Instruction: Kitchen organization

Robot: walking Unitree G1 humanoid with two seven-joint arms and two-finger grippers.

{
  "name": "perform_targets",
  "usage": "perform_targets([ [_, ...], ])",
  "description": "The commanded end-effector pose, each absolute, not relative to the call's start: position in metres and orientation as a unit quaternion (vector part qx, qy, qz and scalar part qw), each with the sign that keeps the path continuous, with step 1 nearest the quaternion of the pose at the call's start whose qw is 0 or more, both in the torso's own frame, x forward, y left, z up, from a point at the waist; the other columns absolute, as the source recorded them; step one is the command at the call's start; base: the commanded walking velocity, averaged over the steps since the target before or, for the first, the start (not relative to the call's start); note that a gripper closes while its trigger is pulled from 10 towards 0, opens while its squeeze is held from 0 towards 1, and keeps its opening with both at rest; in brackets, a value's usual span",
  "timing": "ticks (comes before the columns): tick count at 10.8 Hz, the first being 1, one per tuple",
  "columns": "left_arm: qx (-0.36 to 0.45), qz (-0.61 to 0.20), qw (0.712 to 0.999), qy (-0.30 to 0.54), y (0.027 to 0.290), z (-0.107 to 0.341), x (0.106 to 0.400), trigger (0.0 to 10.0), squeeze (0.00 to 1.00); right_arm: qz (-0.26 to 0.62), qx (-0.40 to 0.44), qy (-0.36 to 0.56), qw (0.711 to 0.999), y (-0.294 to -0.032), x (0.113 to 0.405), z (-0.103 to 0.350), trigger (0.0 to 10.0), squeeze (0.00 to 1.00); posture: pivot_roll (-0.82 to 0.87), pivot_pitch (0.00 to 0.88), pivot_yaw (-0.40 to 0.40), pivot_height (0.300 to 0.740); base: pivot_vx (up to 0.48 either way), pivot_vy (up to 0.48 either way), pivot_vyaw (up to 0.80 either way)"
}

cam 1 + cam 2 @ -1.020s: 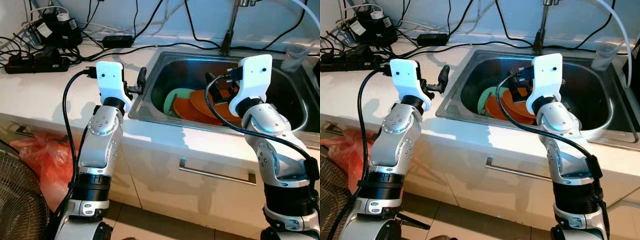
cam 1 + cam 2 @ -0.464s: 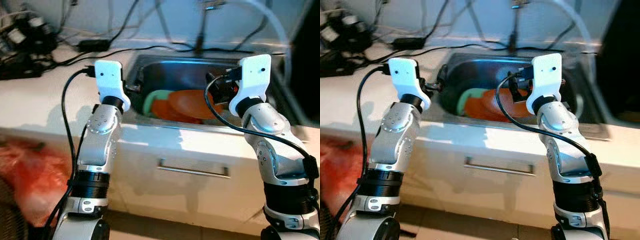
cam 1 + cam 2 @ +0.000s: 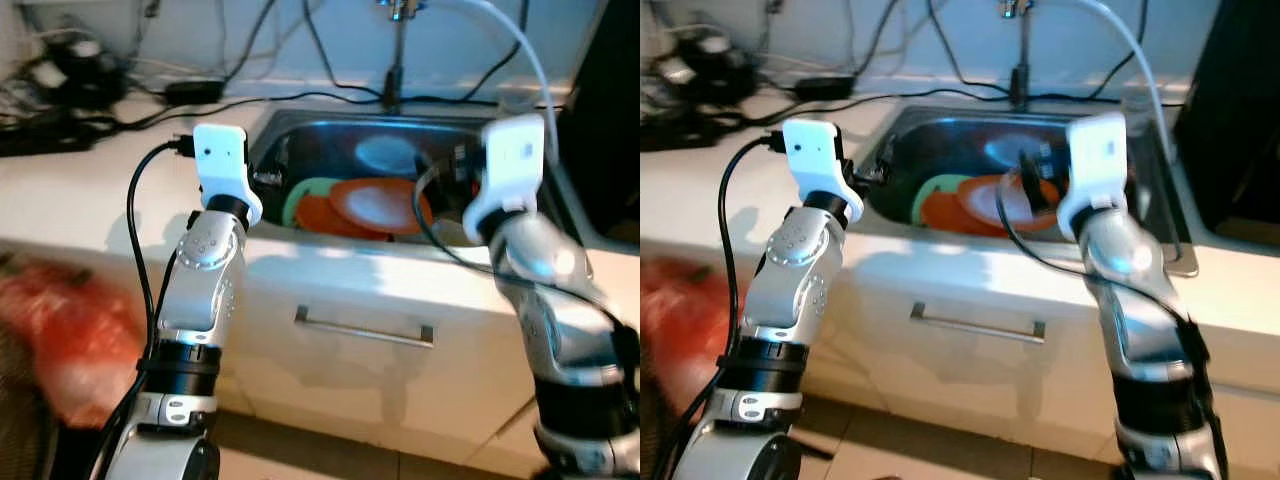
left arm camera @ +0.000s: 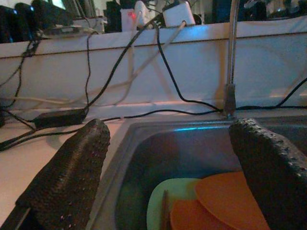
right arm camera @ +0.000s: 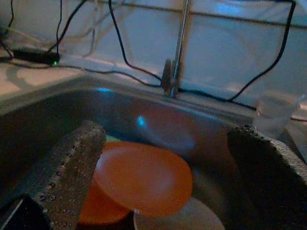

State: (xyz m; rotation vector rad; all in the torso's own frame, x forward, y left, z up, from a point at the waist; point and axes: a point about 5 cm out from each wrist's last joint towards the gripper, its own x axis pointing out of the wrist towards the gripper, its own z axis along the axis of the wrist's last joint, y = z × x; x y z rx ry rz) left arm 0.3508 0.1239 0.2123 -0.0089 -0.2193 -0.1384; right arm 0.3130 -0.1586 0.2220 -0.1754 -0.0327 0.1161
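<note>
Both end effectors, left [image 4: 168, 182] and right [image 5: 163, 177], hover spread wide and empty above the sink [image 3: 330, 130], where orange plates [image 3: 375, 203] overlap a green plate [image 3: 300, 192].

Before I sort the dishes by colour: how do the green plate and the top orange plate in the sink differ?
The green plate is pale green and mostly covered, with just its left edge showing; the top orange plate is orange and shows nearly its whole face. The green one lies at the bottom of the pile, nearer the left tool; the orange one rests on top. Both lie in the steel sink.
</note>
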Motion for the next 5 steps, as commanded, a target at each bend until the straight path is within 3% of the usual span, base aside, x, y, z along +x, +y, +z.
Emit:
perform_targets([
  [1, -0.002, -0.057, 0.993, -0.104, 0.1287, 0.2088, 0.3513, 10.0, 0.0, 0.069, -0.087, -0.028, 0.993, -0.153, 0.3111, 0.2273, 10.0, 0.0, -0.06, 0.0, 0.062, 0.74, 0.0, 0.0, 0.0],
  [4, -0.005, -0.057, 0.993, -0.101, 0.1287, 0.2082, 0.3514, 10.0, 0.0, 0.07, -0.086, -0.027, 0.994, -0.1526, 0.3102, 0.2261, 10.0, 0.0, -0.06, 0.0, 0.061, 0.74, 0.0, 0.0, 0.0],
  [5, -0.009, -0.063, 0.994, -0.093, 0.1269, 0.2055, 0.3514, 10.0, 0.0, 0.07, -0.079, -0.027, 0.994, -0.1498, 0.3091, 0.2232, 10.0, 0.0, -0.06, 0.0, 0.064, 0.74, -0.311, 0.0, 0.0],
])
